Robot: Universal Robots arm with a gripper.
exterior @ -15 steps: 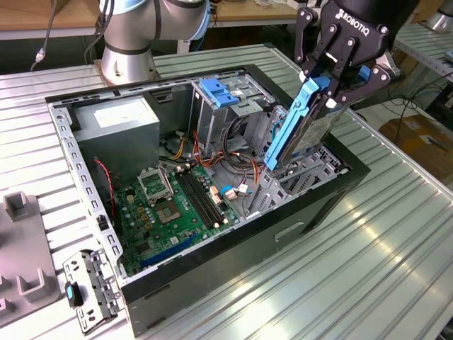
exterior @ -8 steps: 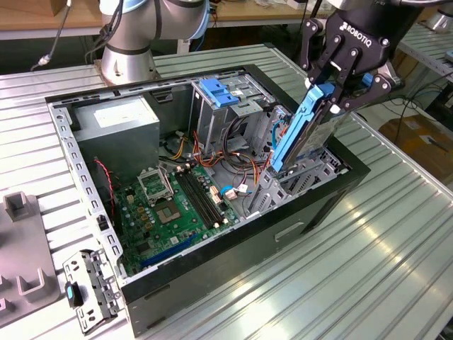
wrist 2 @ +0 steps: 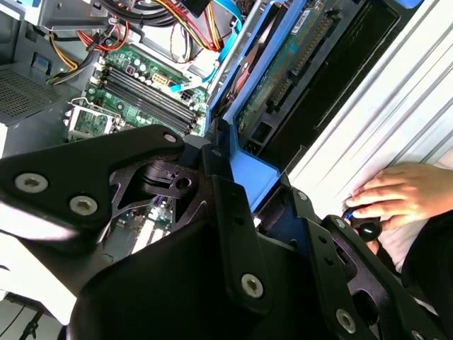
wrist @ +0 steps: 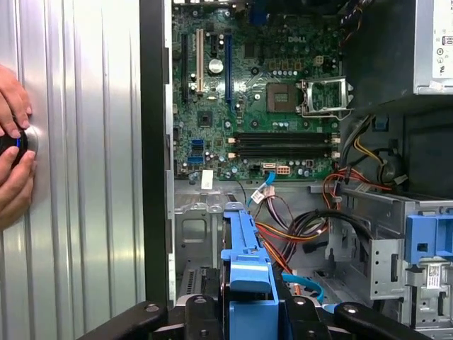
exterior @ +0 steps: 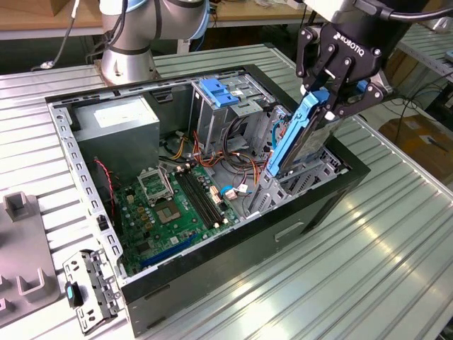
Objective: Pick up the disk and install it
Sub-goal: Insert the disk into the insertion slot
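Observation:
My black gripper (exterior: 327,99) is shut on the disk (exterior: 297,134), a grey hard drive in blue carrier rails, gripped at its upper end. The disk hangs steeply tilted, its lower end dipping into the drive bay (exterior: 311,173) at the open computer case's corner on the exterior view's right. In the first wrist view the blue rail (wrist: 244,262) runs out from between my fingers toward the case interior. The second wrist view shows the disk's green circuit board (wrist 2: 287,64) and blue rail (wrist 2: 248,170) ahead of the finger links (wrist 2: 233,234).
The open case holds a green motherboard (exterior: 170,205), coloured cables (exterior: 233,159), a grey power supply (exterior: 117,124) and a metal cage with a blue latch (exterior: 218,92). A person's hands rest on the ribbed metal table (wrist: 78,234) beside the case (wrist: 14,156).

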